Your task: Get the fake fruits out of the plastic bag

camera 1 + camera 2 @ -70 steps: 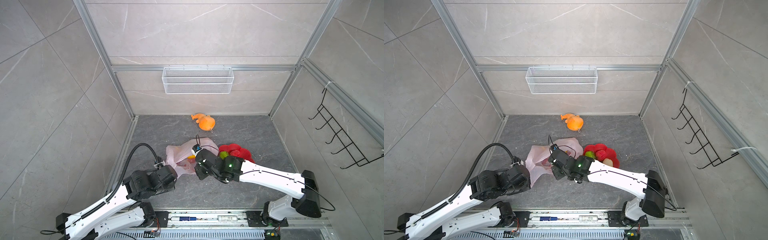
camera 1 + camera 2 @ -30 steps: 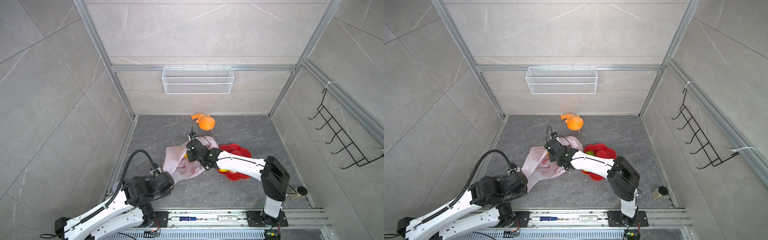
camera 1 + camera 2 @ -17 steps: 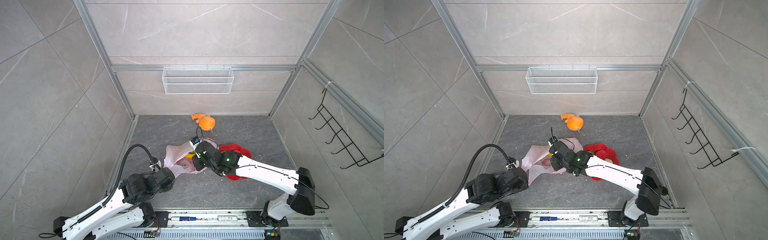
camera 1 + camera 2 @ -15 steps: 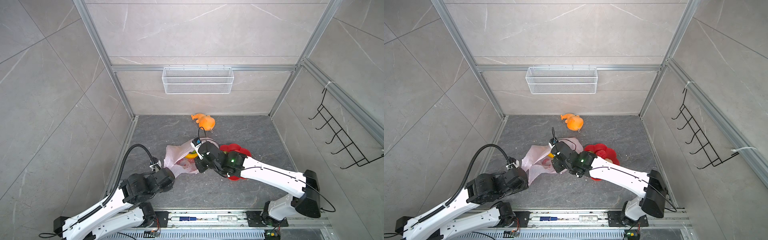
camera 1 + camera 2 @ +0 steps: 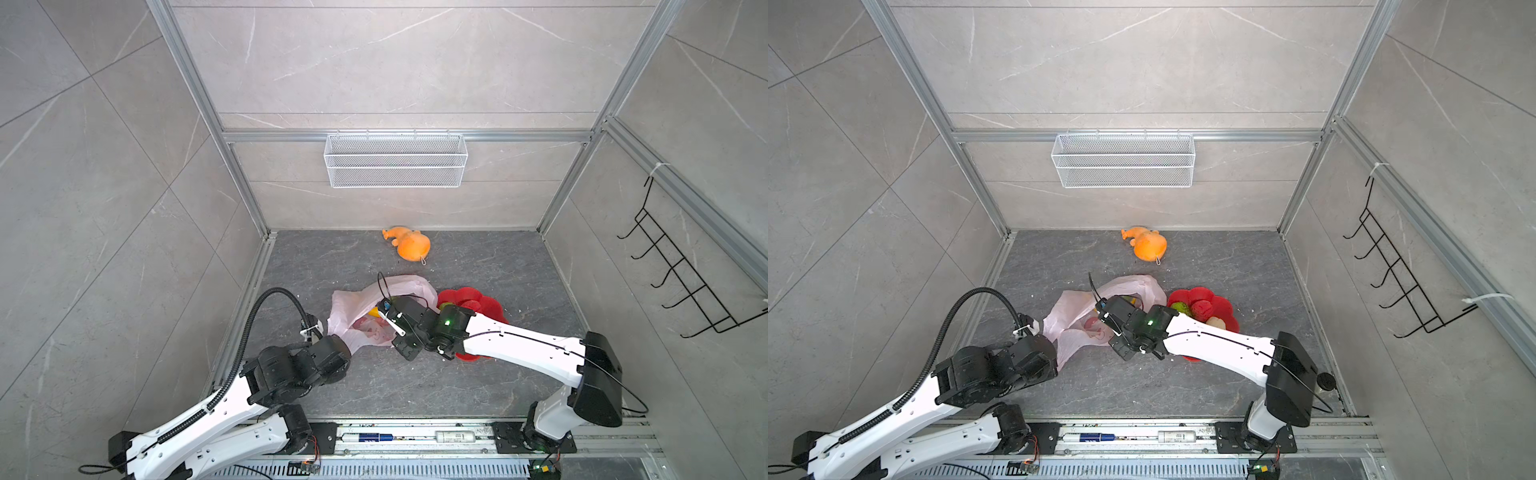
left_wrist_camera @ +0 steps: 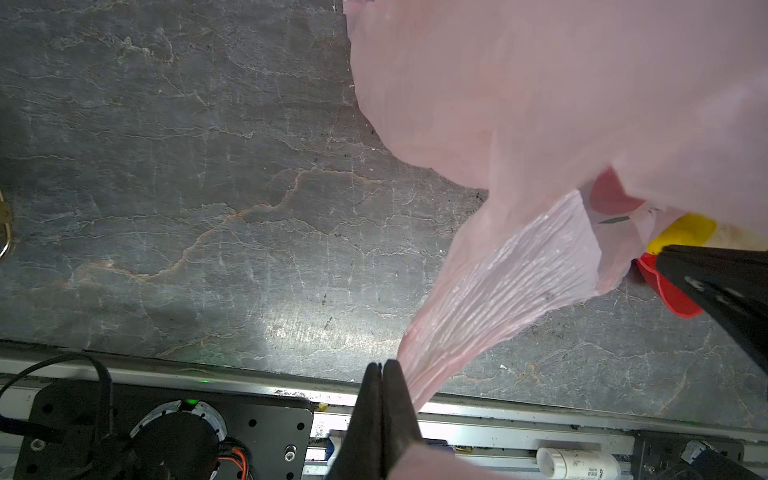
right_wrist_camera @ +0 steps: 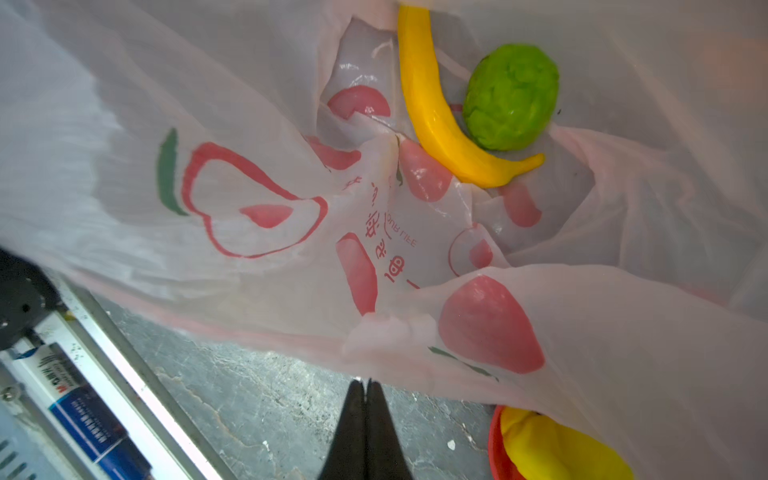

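The pale-pink plastic bag (image 5: 365, 328) lies mid-floor with its mouth held up. My left gripper (image 6: 381, 365) is shut on a stretched strip of it, at the bag's near left corner (image 5: 343, 345). My right gripper (image 7: 365, 384) is shut, its tips pinching the bag's near rim; in a top view it is at the bag's right side (image 5: 401, 351). Inside the bag lie a yellow banana (image 7: 432, 104) and a bumpy green ball (image 7: 511, 95). On the red flower-shaped plate (image 5: 1223, 305) sit a green ball (image 5: 1179, 307), a red one (image 5: 1202, 308), a beige lump (image 5: 1214, 322) and a yellow ball (image 7: 552, 449).
An orange plush toy (image 5: 409, 247) lies near the back wall. A white wire basket (image 5: 395, 160) hangs on that wall and a black hook rack (image 5: 681, 286) on the right wall. The arms' base rail (image 5: 415, 436) runs along the front edge.
My right gripper has moved down and shut at the bag's near rim. The left gripper still holds the bag, with its arm shifted slightly.
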{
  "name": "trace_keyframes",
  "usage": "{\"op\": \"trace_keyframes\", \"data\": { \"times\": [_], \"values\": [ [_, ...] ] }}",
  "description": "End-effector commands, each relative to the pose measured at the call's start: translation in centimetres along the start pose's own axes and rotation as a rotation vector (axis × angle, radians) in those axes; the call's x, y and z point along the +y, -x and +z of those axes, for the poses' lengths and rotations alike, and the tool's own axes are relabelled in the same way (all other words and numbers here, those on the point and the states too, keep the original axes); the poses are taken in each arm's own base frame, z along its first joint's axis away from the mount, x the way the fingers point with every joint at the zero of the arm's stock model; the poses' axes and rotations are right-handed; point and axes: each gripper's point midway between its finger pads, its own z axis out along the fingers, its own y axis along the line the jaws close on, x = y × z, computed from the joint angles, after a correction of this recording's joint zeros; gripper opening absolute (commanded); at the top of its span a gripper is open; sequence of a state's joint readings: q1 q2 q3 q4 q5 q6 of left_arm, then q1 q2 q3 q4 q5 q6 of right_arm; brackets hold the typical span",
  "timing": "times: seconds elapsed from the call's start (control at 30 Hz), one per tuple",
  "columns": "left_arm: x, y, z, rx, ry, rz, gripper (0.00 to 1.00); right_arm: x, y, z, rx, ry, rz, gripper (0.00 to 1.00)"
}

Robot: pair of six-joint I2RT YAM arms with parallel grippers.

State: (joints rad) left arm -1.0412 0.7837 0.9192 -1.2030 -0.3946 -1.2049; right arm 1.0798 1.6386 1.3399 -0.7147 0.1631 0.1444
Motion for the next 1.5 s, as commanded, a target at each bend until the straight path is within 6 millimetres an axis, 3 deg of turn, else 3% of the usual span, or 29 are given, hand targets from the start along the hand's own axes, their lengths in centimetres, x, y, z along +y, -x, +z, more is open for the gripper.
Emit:
{"op": "trace_keyframes", "data": {
  "times": [0.0, 0.1, 0.57, 0.87, 1.13, 1.33, 1.47],
  "values": [
    [0.1, 0.2, 0.1, -0.018, 0.004, 0.007, 0.0, 0.1, -1.0, 1.2, 0.052, -0.014, -0.053, 0.0],
    [0.3, 0.0, 0.2, -0.015, 0.005, 0.005, 0.0, -0.3, -1.0, 1.8, 0.075, -0.045, -0.068, 0.0],
    [1.5, -2.2, 2.0, 0.057, 0.046, 0.033, 0.0, -1.0, 2.1, 2.3, 0.081, -0.06, -0.049, 0.0],
    [1.4, -2.0, 1.7, 0.032, 0.013, 0.014, 0.0, -1.0, 3.1, 3.9, 0.03, -0.046, -0.039, 0.0],
    [1.2, 0.7, -0.5, -0.089, -0.062, -0.057, 0.0, -0.4, 1.5, 5.6, 0.081, -0.013, -0.105, 0.0],
    [0.7, 1.0, -0.8, -0.094, -0.073, -0.054, 0.0, -1.3, 0.7, 6.3, 0.11, -0.031, -0.098, 0.0],
    [0.6, 0.5, -0.4, -0.073, -0.075, -0.047, 0.0, -2.4, 1.5, 6.5, 0.091, -0.05, -0.051, 0.0]
  ]
}}
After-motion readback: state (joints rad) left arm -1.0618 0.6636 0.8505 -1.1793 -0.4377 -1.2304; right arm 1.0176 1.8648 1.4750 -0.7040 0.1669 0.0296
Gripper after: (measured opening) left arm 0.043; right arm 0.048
